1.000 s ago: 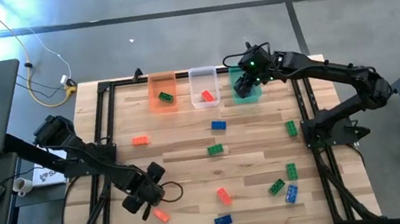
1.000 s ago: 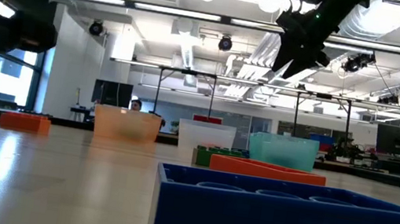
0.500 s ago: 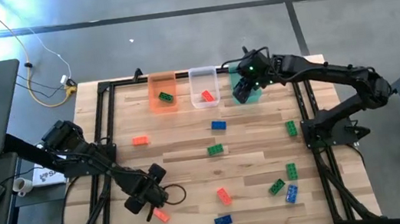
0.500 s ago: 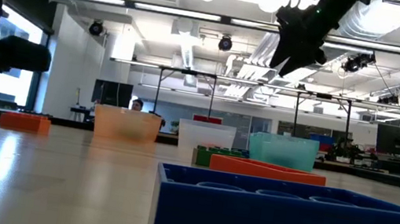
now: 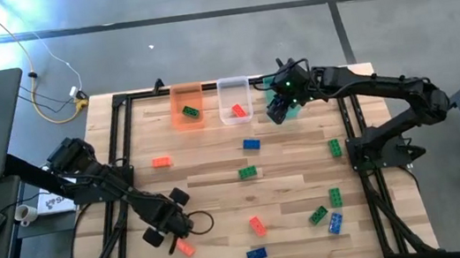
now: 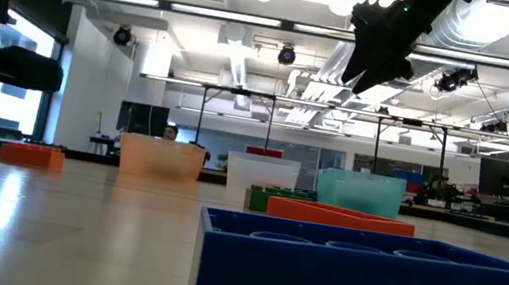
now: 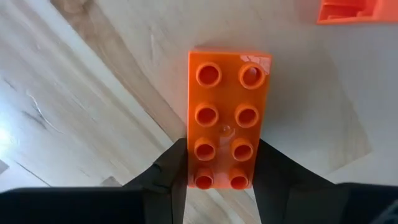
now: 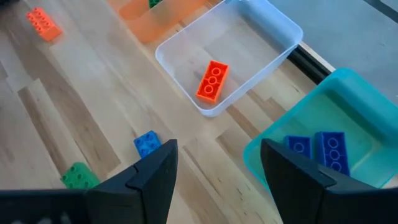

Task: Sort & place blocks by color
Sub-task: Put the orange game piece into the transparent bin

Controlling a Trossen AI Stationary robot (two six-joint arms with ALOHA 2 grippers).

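Observation:
A red-orange block lies studs up near the table's near left corner, and my left gripper stands over it, shut on it. My right gripper hangs open, high above the table's far side, at the teal tub, with nothing between its fingers. The teal tub holds blue blocks. The clear tub holds a red-orange block, and the orange tub holds a green one. Several more blocks lie loose on the table. My left gripper pinches the block's two long sides between its two fingers, at one end of the block. The fingers come from above, pointing down, and lie across the block. The block lies flat on the table, studs up.
Loose blocks: red-orange at the left, blue and green in the middle, green at the right, red-orange and blue near the front, a cluster at the near right.
My right gripper has drifted a little toward the table's near side, still near the teal tub, staying high and open.

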